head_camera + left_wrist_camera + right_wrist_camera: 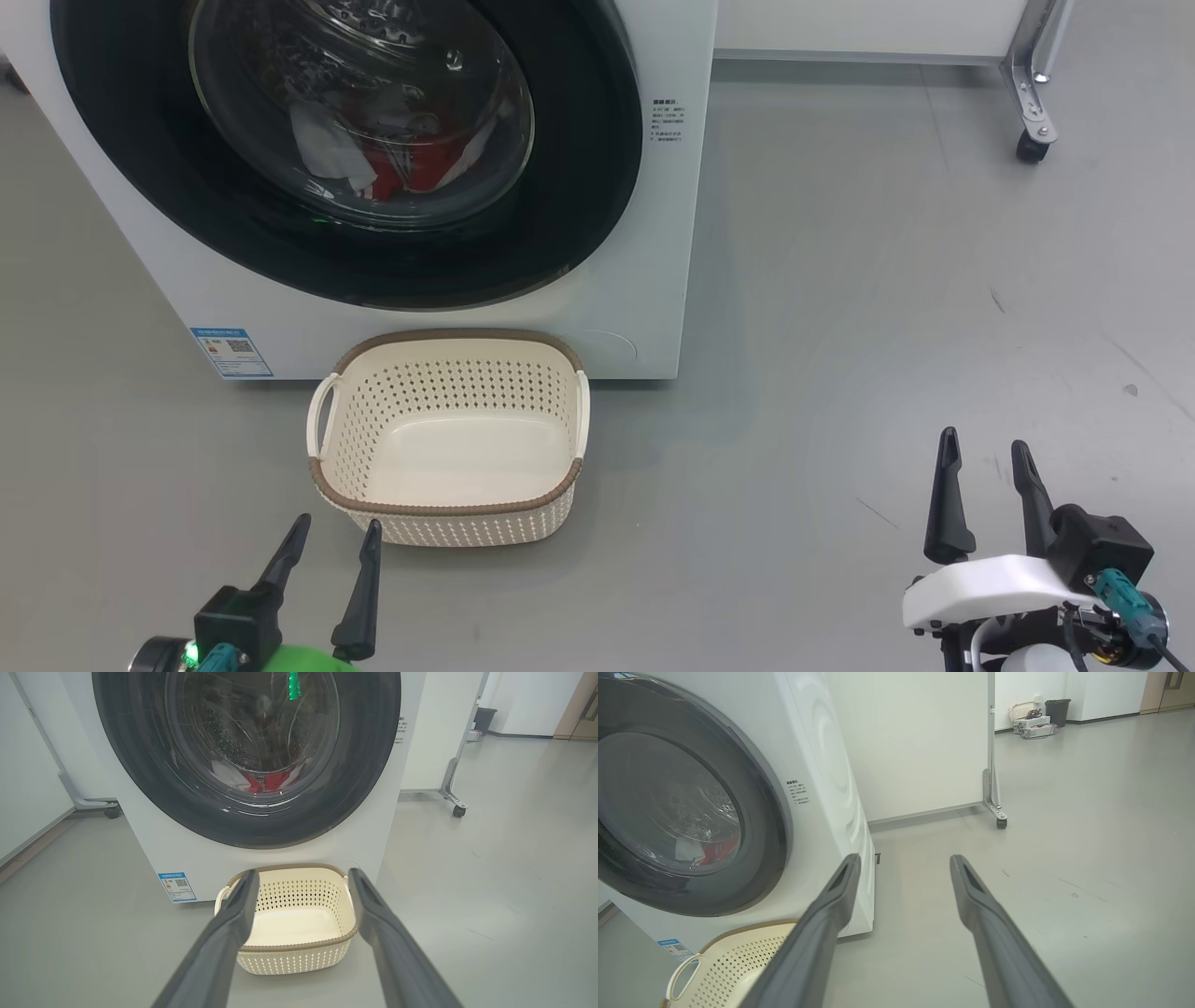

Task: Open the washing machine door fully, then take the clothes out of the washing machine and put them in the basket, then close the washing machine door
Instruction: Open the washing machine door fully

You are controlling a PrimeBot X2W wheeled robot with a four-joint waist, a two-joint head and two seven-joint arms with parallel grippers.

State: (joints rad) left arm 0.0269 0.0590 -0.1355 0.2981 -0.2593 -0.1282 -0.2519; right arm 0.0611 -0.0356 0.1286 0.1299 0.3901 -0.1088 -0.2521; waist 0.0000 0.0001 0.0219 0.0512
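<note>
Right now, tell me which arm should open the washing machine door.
Right, probably, though the left gripper, open, faces the closed washing machine door squarely across the basket. The right gripper, open, sits past the side of the washing machine, pointing forward over the floor. I cannot tell where the handle is.

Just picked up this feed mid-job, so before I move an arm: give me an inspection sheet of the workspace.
Surface: grey floor, a few dark scuffs.
Job's things: door shut; red and white clothes behind its glass, inside the washer; basket empty, on the floor in front of the washer, below the door.
Clutter: bin and some boxes far off by the wall.
Grippers: left gripper open, holding nothing, just short of the basket; right gripper open, holding nothing, over bare floor.
Cables: short cable at the right wrist.
Surroundings: white panel on castors behind the washer.
</note>
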